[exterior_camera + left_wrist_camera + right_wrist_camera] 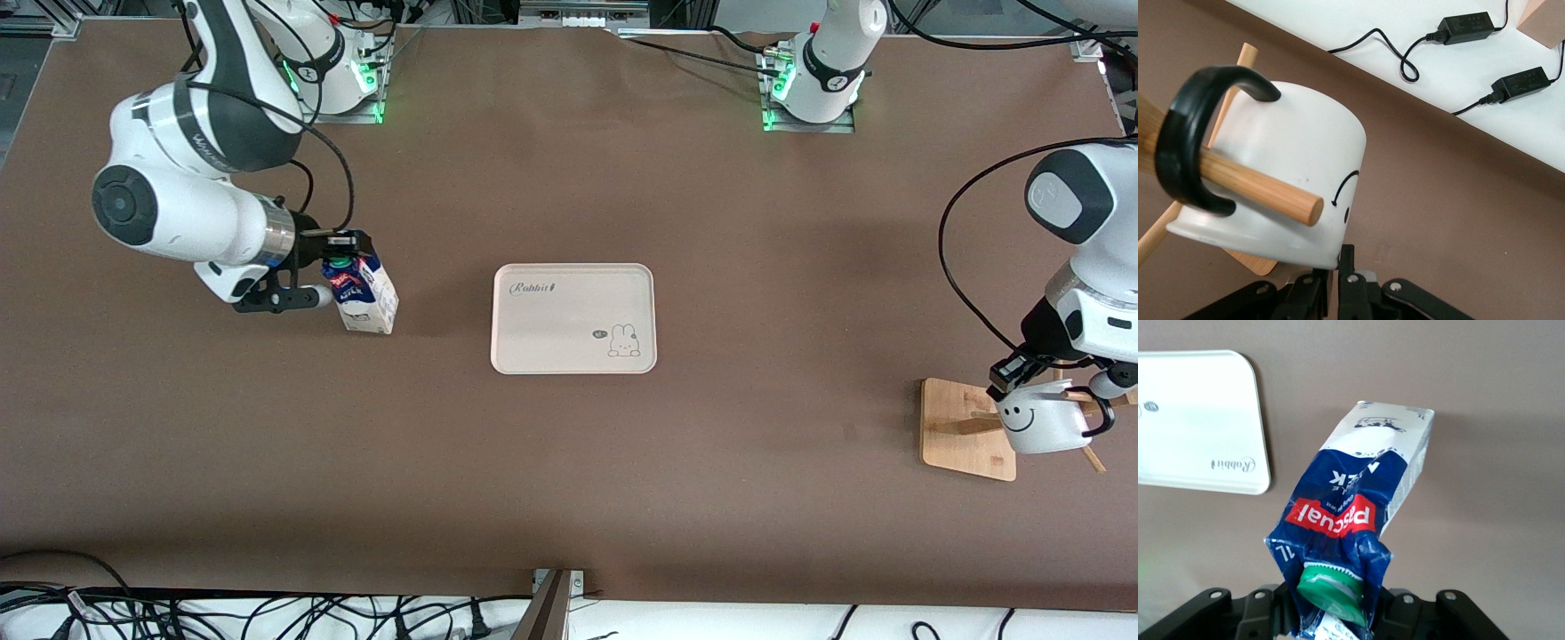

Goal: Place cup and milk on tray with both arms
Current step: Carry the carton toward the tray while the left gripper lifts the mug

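Brown surface, cables along the edge nearest the front camera, arm bases along the top of the front view.

Nearest the front camera: cup at the left arm's end, hung on a wooden stand. Left claw is clenched on the cup's rim, just above the smiley face. Left wrist view adds what the front view can't: a peg runs straight through the black handle, so the cup is not free yet. My read: it has to slide off along the peg's axis before it can travel.

Next: tray, mid-surface between the two arms, nothing on it, long side running between the arms' ends.

Farthest: milk at the right arm's end, a bit farther from the front camera than the tray's centre. Right claw grips its crumpled top around the green cap. Carton leans, and I can't tell whether its base is on the surface. In the right wrist view the carton's long axis points away from the claw, with the tray's corner off to one side of it.

Key relation: tray sits roughly between both loads. Milk is closer to it and free to go straight toward the tray. Cup is well apart from it and pegged, so likely the slower side.
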